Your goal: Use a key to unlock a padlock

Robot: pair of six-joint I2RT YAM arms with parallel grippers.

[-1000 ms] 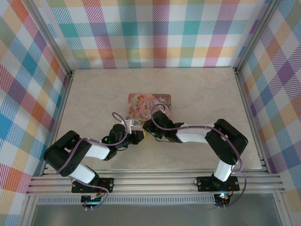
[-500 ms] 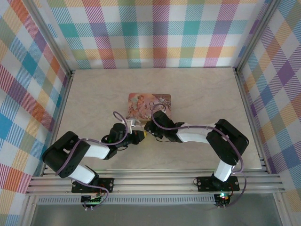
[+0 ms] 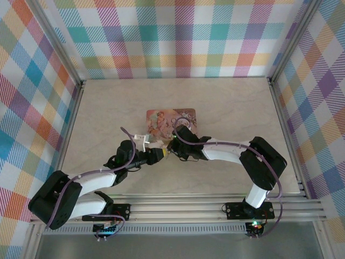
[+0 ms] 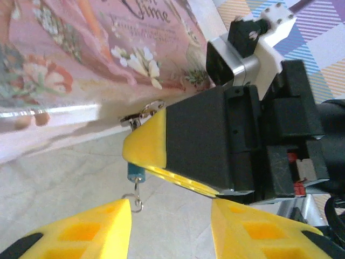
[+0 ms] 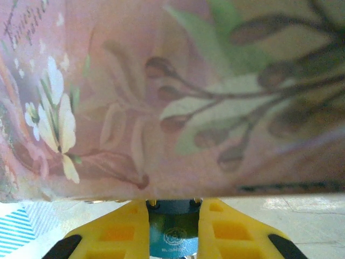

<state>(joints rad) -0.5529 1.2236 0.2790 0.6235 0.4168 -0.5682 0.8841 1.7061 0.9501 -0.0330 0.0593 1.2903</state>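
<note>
There is one pink illustrated rectangular tin (image 3: pixel 171 120), one tiny padlock with a blue body and silvery shackle (image 5: pixel 172 232), and two black arms with yellow-tipped claws. The tin lies flat near the middle of the beige marbled bench (image 3: pixel 242 113). Both claws meet at the tin's near side.

The right claw (image 5: pixel 173 208) pinches the padlock, with one yellow finger pressed to each side of the blue body. The padlock sits just under the tin's near edge. In the left wrist view the padlock (image 4: pixel 136 172) pokes out below the right claw's yellow tip (image 4: pixel 143 147), and a thin silvery hook hangs from its lower end.

A small dark metal piece on a wire ring (image 4: pixel 141 112) shows just above that tip, against the tin's wall. It may be the key, but I cannot tell for sure.

The left claw (image 4: pixel 170 204) is partly open with nothing between its pads. It points at the right claw from just beside it and is not touching the padlock.

The tin's wall stands directly behind the padlock, and the right claw's yellow tip covers part of it from the left wrist.

Colourful plaid walls and an aluminium frame ring the bench.

The tin's lid carries cursive lettering that reads like "Time" (image 4: pixel 148 9). The padlock's body has a round embossed mark, too blurred to read.
</note>
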